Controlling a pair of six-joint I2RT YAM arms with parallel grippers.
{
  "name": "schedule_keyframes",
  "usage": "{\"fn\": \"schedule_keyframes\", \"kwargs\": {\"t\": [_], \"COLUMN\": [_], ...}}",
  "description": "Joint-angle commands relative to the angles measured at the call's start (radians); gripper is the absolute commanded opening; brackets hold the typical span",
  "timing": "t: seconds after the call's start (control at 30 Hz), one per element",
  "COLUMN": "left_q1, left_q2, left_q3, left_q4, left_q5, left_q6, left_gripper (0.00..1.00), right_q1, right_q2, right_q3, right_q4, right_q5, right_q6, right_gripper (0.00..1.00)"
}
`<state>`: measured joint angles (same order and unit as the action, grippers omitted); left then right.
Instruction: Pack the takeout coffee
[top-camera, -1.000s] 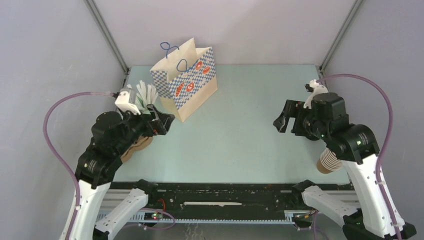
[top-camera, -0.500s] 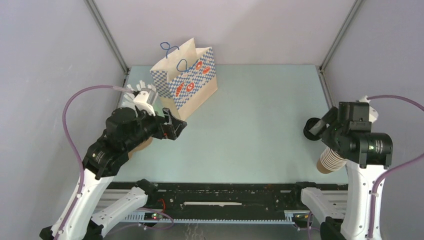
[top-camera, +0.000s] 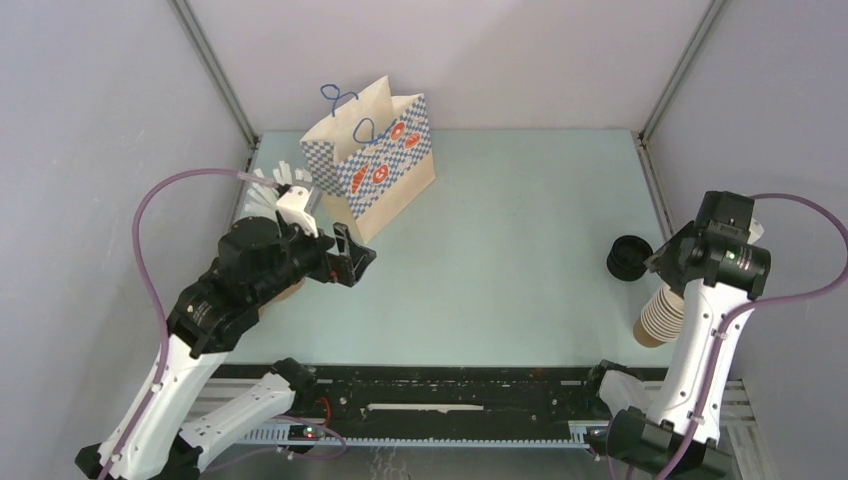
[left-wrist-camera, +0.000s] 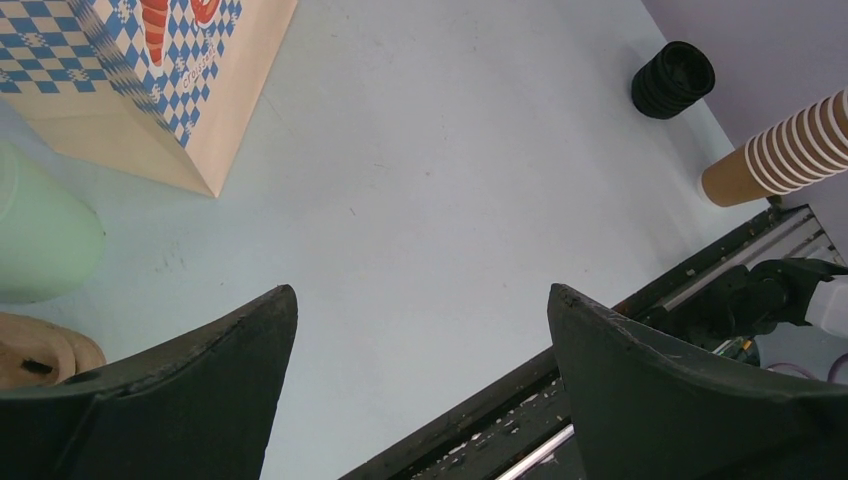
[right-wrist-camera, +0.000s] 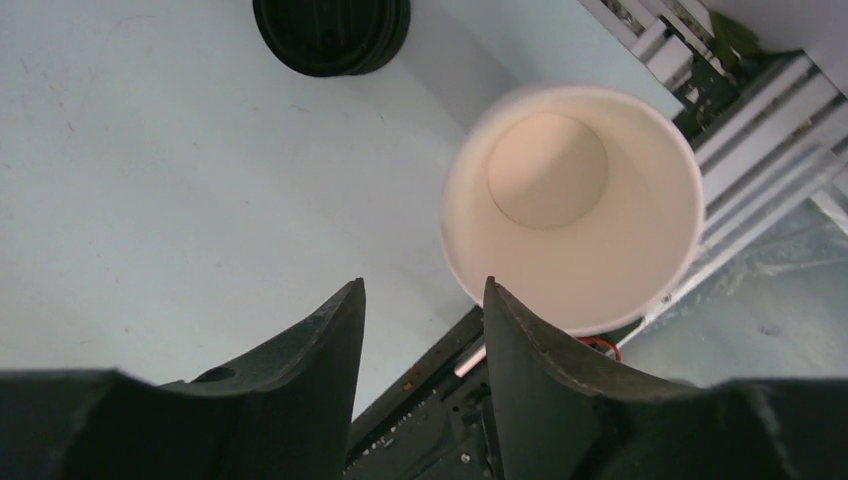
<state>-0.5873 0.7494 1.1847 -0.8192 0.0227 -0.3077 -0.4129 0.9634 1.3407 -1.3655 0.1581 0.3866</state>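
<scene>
Left tool (left-wrist-camera: 420, 292) spread wide over the matte pale counter (left-wrist-camera: 450, 150), right tool (right-wrist-camera: 423, 285) narrowly parted and empty above nested tan paper cups (right-wrist-camera: 570, 200) beside ribbed black lids (right-wrist-camera: 330, 30); lidded coffee: cannot place it.

So in the last second my right gripper (right-wrist-camera: 420, 290) swung way back toward the table's right edge and tipped to face down. The stack of paper cups (right-wrist-camera: 575, 200) is now just past its fingertips, and the black lids (top-camera: 628, 258) the arm was hiding are out in the open beside it. Left gripper (top-camera: 352, 256) crept forward a bit, and the checkered bag's (top-camera: 375, 165) near corner is just ahead of it.
</scene>
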Motion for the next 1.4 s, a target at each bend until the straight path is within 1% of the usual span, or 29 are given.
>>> {"fn": "schedule_keyframes", "kwargs": {"t": [0.0,0.17,0.23,0.27,0.43,0.5,0.57,0.7,0.87,1.03,1.37], "left_q1": [-0.006,-0.007,-0.016,-0.026,-0.079,-0.09,-0.092,-0.104,-0.106,-0.106,-0.115], "left_q2": [-0.02,-0.051,-0.065,-0.069,-0.068,-0.067,-0.067,-0.061,-0.056,-0.055,-0.053], "left_q3": [0.002,-0.026,-0.039,-0.045,-0.069,-0.077,-0.079,-0.067,-0.063,-0.065,-0.07], "left_q4": [0.003,-0.012,-0.02,-0.023,-0.019,-0.014,-0.014,-0.021,-0.023,-0.02,-0.024], "left_q5": [-0.02,-0.02,-0.052,-0.058,-0.066,-0.061,-0.063,-0.085,-0.088,-0.08,-0.091], "left_q6": [0.036,0.053,0.062,0.068,0.082,0.082,0.083,0.104,0.108,0.112,0.127], "left_gripper": [1.0,1.0,1.0,1.0,1.0,1.0,1.0,1.0,1.0,1.0,1.0], "right_q1": [-0.006,-0.003,-0.009,-0.014,-0.06,-0.07,-0.07,-0.076,-0.083,-0.083,-0.081], "right_q2": [0.02,0.043,0.061,0.065,0.066,0.052,0.043,0.042,0.038,0.043,0.044], "right_q3": [0.003,0.002,0.002,0.002,-0.003,-0.007,-0.029,-0.075,-0.078,-0.08,-0.08], "right_q4": [0.098,0.099,0.096,0.094,0.081,0.07,0.077,0.106,0.112,0.118,0.126], "right_q5": [-0.007,-0.005,-0.001,0.006,0.011,0.018,0.018,-0.01,0.0,0.007,0.006], "right_q6": [-0.047,-0.074,-0.088,-0.089,-0.087,-0.09,-0.095,-0.093,-0.099,-0.1,-0.105], "right_gripper": [0.53,0.44,0.39,0.39,0.38,0.39,0.39,0.35,0.34,0.28,0.28]}}
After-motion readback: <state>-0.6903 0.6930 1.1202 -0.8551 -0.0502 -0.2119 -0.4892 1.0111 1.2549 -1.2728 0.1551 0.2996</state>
